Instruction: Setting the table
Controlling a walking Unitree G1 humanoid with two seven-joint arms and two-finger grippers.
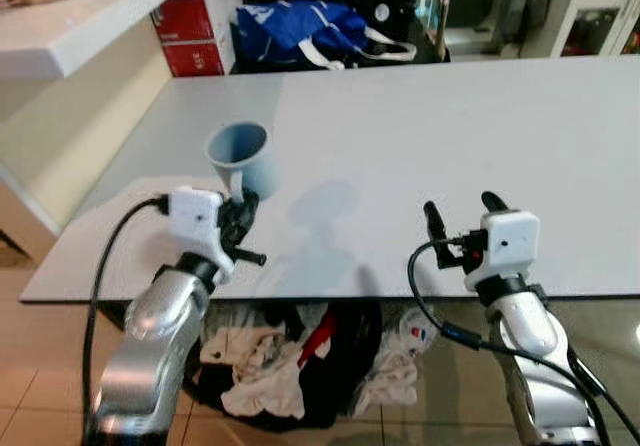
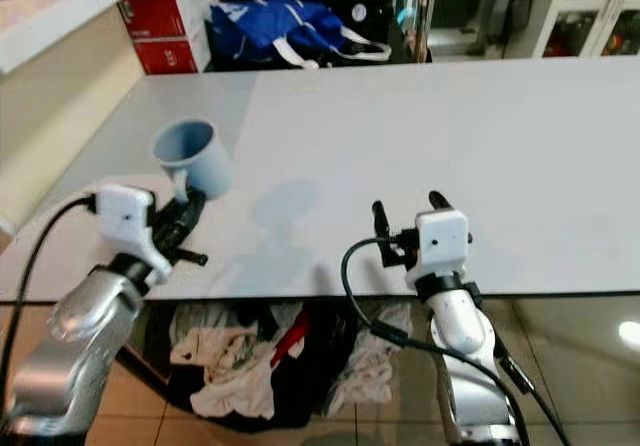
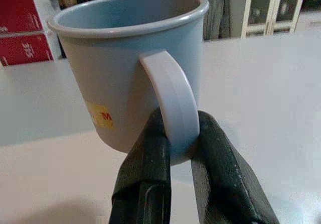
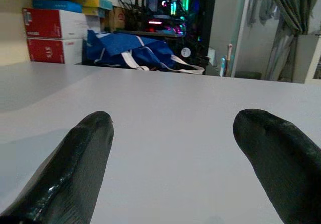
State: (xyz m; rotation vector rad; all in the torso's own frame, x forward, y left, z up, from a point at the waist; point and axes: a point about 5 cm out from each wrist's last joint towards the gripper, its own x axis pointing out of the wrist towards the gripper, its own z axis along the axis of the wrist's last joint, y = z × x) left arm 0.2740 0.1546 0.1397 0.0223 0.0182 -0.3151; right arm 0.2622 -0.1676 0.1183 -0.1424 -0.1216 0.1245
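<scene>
Nearest, under the tabletop's [image 1: 480, 116] front edge, a heap of crumpled cloths [image 1: 262, 366] with one red piece lies on the floor between the two silver arms. Just above that edge the left tool [image 1: 240, 209] pinches the handle [image 3: 173, 101] of a single blue-grey mug [image 1: 240, 156]. The left wrist view shows what the head views cannot: the two black fingers [image 3: 145, 179] press on either side of the pale loop handle at its lower end, and a small yellow sticker [image 3: 102, 116] with a red letter M sits on the mug's wall beside the handle. From the head views the mug looks tilted, its open mouth tipped toward the robot; whether its base touches the tabletop cannot be told. Its wall is smooth, with a rolled rim.

The right tool [image 1: 459, 209] hovers at the front edge, well apart from the mug, its two fingers spread wide with nothing between them; the right wrist view shows bare white surface in the gap.

Beyond both tools, past the far edge, lie one blue bag [image 1: 300, 28] with white straps and two red boxes [image 1: 195, 31] stacked, and the right wrist view adds a computer case [image 4: 170, 5] with coloured lights behind the bag.
</scene>
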